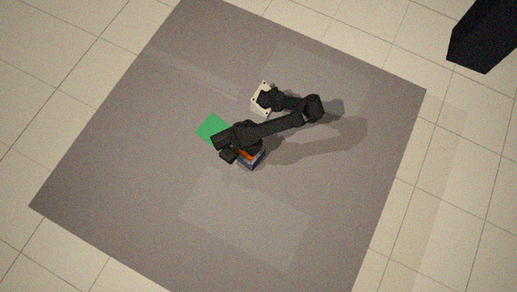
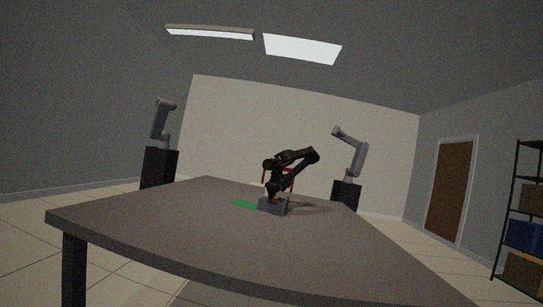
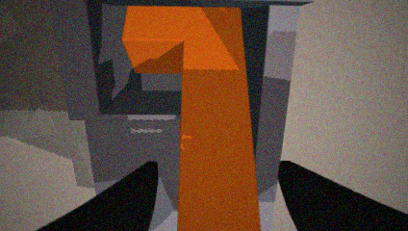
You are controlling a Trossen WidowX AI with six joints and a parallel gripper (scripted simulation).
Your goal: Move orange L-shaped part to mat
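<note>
The orange L-shaped part [image 1: 247, 155] [image 2: 274, 199] [image 3: 216, 115] sits tilted in the grey tray [image 1: 252, 167] [image 2: 270, 207] [image 3: 279, 111]. Its L-shaped end is low in the pocket at the top of the wrist view; its long arm slopes up towards the wrist camera. My gripper [image 1: 239, 151] [image 3: 218, 169] is open, with one finger on each side of the raised arm and a visible gap on both sides. The arm's far tip is cut off by the bottom of the wrist view. The green mat [image 1: 212, 125] [image 2: 243, 203] lies beside the tray, partly under my arm in the top view.
The tray walls [image 3: 77, 72] stand around the pocket, close to the fingers. The white base plate [image 1: 259, 108] of my arm is behind the tray on the table [image 1: 136, 168] [image 2: 217, 242]. Other robots on black pedestals [image 2: 158, 167] [image 2: 346, 195] stand beyond the table.
</note>
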